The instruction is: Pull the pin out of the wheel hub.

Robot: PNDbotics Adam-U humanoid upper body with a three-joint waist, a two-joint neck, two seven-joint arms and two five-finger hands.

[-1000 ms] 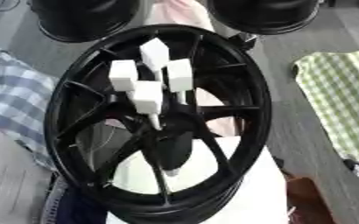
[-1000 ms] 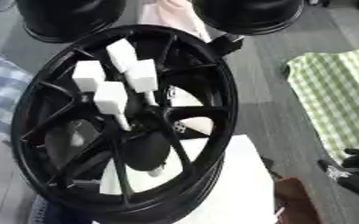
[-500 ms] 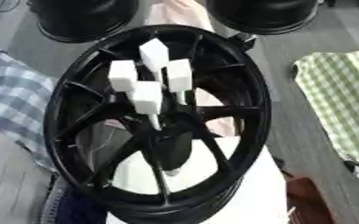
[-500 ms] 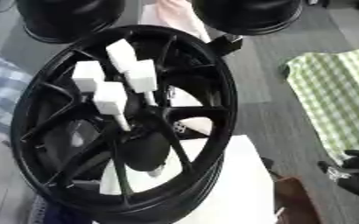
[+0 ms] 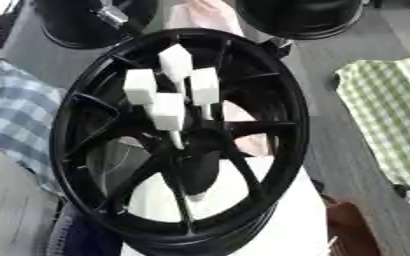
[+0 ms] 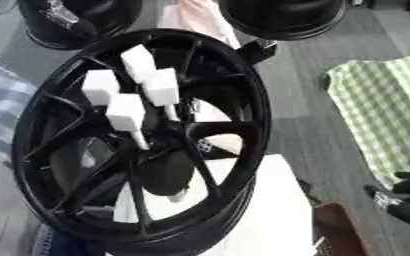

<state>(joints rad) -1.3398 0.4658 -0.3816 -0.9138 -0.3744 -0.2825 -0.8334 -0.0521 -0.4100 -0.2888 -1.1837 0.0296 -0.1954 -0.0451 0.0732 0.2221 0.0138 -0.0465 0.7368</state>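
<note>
A black spoked wheel hub point(image 5: 86, 100) lies tilted in the middle of both views, resting partly on a white block point(image 5: 283, 215). Several white pins with square block heads stand up from its centre; the nearest one point(image 5: 168, 112) has a thin shaft running down to the hub's middle, and another point(image 5: 175, 62) stands farthest back. My right hand point(image 6: 406, 196) shows only as a dark shape at the lower right edge, well away from the wheel. My left hand is just coming into view at the top left edge.
Two more black wheels point(image 5: 79, 21) point(image 5: 301, 17) sit at the far edge with a pink cloth point(image 5: 201, 12) between them. A green checked cloth point(image 5: 389, 110) lies right, a blue checked cloth point(image 5: 16, 116) left, a brown object point(image 5: 350, 226) at lower right.
</note>
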